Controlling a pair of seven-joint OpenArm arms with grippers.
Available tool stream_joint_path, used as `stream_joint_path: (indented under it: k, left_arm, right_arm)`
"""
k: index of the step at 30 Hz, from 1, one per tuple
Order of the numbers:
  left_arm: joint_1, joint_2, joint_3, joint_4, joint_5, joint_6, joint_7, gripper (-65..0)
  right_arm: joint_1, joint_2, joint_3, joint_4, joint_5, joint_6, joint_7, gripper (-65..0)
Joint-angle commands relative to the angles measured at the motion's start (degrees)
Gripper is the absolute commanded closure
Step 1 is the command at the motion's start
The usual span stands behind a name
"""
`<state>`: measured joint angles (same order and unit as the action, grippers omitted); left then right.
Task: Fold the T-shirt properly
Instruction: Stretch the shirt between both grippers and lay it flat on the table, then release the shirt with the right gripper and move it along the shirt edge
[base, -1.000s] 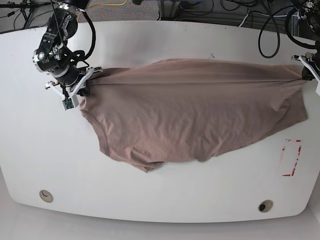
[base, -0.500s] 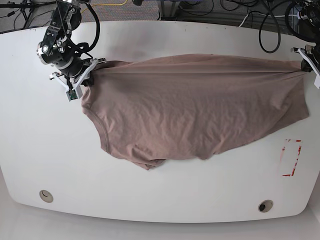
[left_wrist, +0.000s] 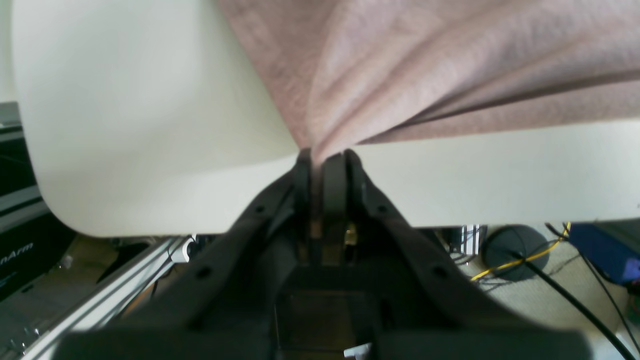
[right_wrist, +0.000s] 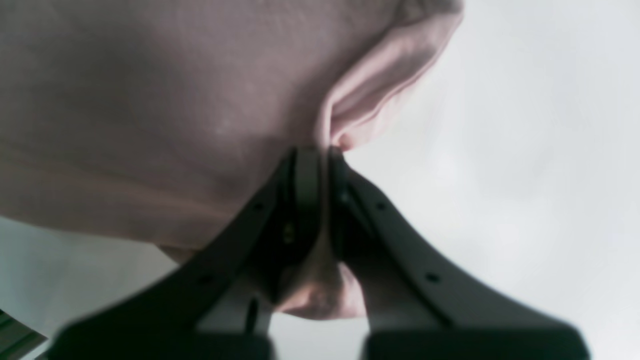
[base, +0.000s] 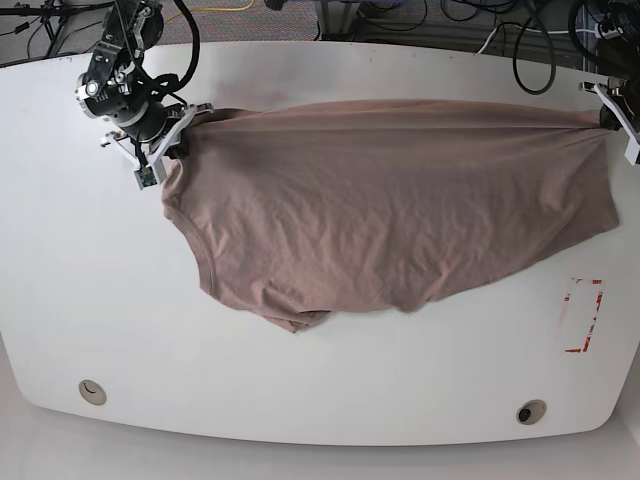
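T-shirt (base: 390, 205) lies spread across the white table (base: 320, 390), its top edge pulled taut between the two grippers. Left gripper (left_wrist: 322, 157) is mostly cut off at the base view's right edge; the wrist view shows its fingers (left_wrist: 335, 180) pressed together, pinching a bunched corner of cloth that fans out away from the tips. Right gripper (right_wrist: 320, 152) also has its fingers (right_wrist: 305, 185) clamped on fabric, with a blurred lump of cloth showing behind the tips between the finger arms. That wrist view is soft, so seam detail can't be made out. Below the taut edge the shirt sags toward the near table side, wrinkled, with the curved neckline (base: 195, 250) just beyond the right fingers. Red-marked outline (base: 582, 315) sits on the table well apart from both.
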<state>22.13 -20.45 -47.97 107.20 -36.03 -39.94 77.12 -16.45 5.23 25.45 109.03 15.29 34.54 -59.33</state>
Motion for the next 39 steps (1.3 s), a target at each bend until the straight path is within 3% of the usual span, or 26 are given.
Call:
stream_joint_path:
  k: [1,23,25,30,34,39]
  left_arm:
    - [0.77,-1.31,-0.61,0.89,-0.06,-0.06,-0.68,0.0]
    - [2.44,-1.31,-0.61,0.89,-0.06,-0.06,-0.59,0.0]
    - [2.44,-1.31,-0.61,0.89,-0.06,-0.06,-0.59,0.0]
    - [2.44,-1.31,-0.61,0.89,-0.06,-0.06,-0.51,0.0]
    - [2.44,-1.31,-0.34,0.89,-0.06,-0.06,-0.51,-0.3]
    - [2.53,-1.31,-0.34,0.89,-0.14,-0.06,-0.42,-15.1]
  right_arm:
    - [-0.39,0.52,0.26,1.25,0.49,-0.3,0.91,-0.5]
    - [-1.53,0.44,0.26,1.16,0.49,-0.74,0.91,-1.6]
    - [-1.53,0.44,0.26,1.16,0.49,-0.74,0.91,-5.1]
    - [-1.53,0.44,0.26,1.16,0.49,-0.74,0.91,-20.8]
    - [-1.62,0.44,0.26,1.25,0.49,-0.74,0.91,-22.0]
    - [-1.53,0.44,0.26,1.25,0.49,-0.74,0.91,-22.5]
